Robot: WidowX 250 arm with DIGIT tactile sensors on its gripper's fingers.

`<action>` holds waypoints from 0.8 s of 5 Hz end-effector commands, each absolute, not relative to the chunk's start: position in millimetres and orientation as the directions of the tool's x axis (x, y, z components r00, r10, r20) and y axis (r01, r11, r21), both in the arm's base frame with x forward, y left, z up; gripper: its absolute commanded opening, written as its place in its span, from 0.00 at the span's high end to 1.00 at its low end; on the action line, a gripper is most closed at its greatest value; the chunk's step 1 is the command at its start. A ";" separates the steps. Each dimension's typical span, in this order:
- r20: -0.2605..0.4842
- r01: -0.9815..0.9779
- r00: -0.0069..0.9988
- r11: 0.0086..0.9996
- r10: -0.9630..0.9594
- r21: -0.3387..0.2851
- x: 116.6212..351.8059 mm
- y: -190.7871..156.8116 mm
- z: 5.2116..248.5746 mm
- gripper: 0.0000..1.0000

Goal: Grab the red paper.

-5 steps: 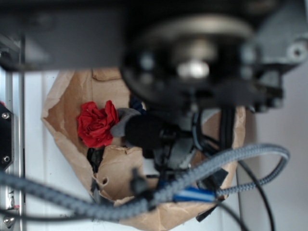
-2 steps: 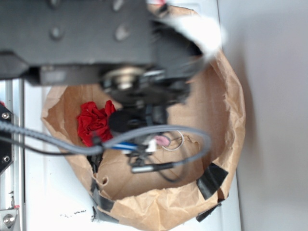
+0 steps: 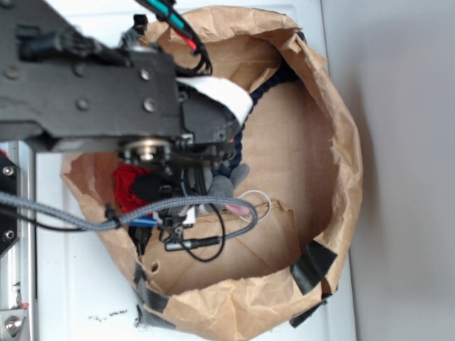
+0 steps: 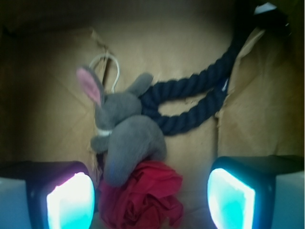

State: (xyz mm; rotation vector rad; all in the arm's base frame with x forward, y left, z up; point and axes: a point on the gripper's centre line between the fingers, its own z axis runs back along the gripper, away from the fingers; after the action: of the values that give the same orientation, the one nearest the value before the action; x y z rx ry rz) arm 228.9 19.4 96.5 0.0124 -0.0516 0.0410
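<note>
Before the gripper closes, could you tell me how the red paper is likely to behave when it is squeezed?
The red paper is a crumpled wad, so it probably squashes and weighs little. The grey plush rabbit lies against its top, so it may get nudged or dragged along.

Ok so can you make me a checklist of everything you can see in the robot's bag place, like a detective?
Surface: brown paper bag lying open on a white table; black tape patches on its torn rim.
Job's things: red paper, crumpled, on the bag floor, touching the rabbit.
Clutter: grey plush rabbit with a pink ear, partly lying over the red paper; dark blue rope looped behind it.
Grippers: gripper open, its fingers either side of the red paper, not holding anything.
Cables: grey braided cable and thin black wires hang off the arm.
Surroundings: metal rail at the left edge, plain grey surface to the right.
</note>
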 end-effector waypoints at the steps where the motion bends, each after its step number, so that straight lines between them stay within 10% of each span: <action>1: 0.000 0.037 0.999 0.999 -0.037 -0.031 230.8 23.2 98.3 0.00; 4: -0.026 0.082 0.996 0.997 -0.082 -0.012 226.4 28.3 69.7 0.00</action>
State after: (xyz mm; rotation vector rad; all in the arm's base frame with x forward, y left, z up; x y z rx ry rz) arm 222.5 18.8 60.6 -0.0165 0.0674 -0.1123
